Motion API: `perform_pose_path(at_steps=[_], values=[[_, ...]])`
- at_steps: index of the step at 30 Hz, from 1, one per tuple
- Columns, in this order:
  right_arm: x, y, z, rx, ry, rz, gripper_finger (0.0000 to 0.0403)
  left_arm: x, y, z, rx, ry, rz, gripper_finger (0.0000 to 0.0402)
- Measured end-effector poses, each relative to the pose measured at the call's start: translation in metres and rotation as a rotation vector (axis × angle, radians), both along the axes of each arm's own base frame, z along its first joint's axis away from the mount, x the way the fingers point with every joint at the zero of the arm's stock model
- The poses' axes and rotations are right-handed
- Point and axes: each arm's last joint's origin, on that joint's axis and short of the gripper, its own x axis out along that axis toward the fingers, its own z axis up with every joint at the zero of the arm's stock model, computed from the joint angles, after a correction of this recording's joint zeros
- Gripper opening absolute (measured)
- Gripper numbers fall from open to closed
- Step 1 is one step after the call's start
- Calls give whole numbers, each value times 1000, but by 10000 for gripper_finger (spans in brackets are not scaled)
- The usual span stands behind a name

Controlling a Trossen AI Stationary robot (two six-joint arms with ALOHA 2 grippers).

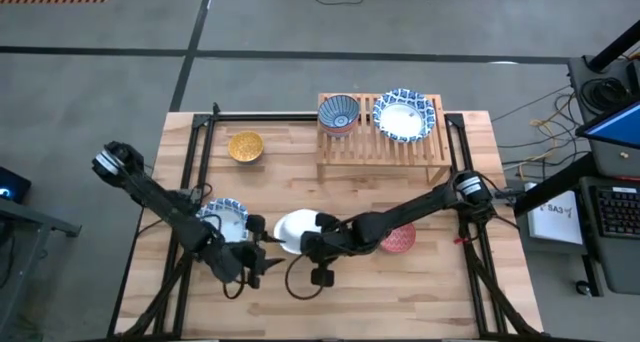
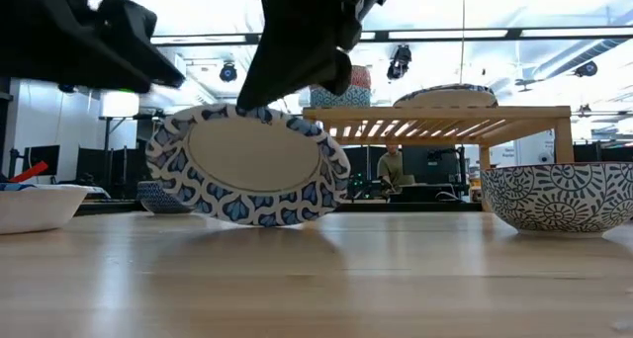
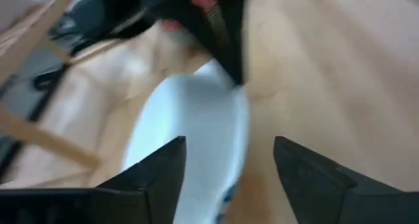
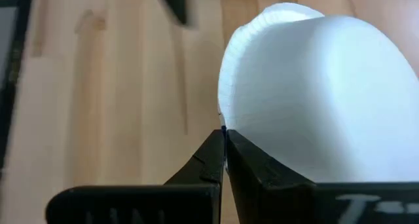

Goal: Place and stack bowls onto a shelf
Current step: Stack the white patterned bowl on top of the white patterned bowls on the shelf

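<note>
- Six bowls show from above; two sit on the shelf (image 1: 385, 142), four are on or over the table (image 1: 300, 302).
- Shelf: light wood, slatted top, standing at the table's far edge right of centre. On it, a small dark blue patterned bowl (image 1: 338, 113) at the left end and a large blue-and-white bowl (image 1: 405, 115) with a white inside at the right end, apart from each other.
- Yellow bowl (image 1: 245, 146): small, alone on the table left of the shelf.
- Red bowl (image 1: 398, 239): small, on the table under the right arm, partly hidden by it.
- Held bowl (image 1: 293, 229): large, white outside, near the table's middle. The low view shows its blue petal pattern around a pale base, tilted steeply on edge, lower rim at or just above the wood; contact cannot be told.
- Right gripper (image 4: 224, 160): closed on this bowl's rim, one finger each side of the wall.
- Left gripper (image 1: 262, 250): just left of the held bowl, fingers spread apart, holding nothing.
- Second large blue-and-white bowl (image 1: 224, 219): on the table under the left arm, partly covered by it.
</note>
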Motion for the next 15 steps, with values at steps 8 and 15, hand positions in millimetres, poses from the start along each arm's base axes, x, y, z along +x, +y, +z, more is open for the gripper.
perform_pose_path(at_steps=[8, 15], values=[[1, -3, 3, 40, -5, -23, 8, 9, -6, -24, 106, 8, 71, 218], [1, -3, 3, 55, -3, -14, 8, 21, -9, -23, 259, -39, 239, 163]])
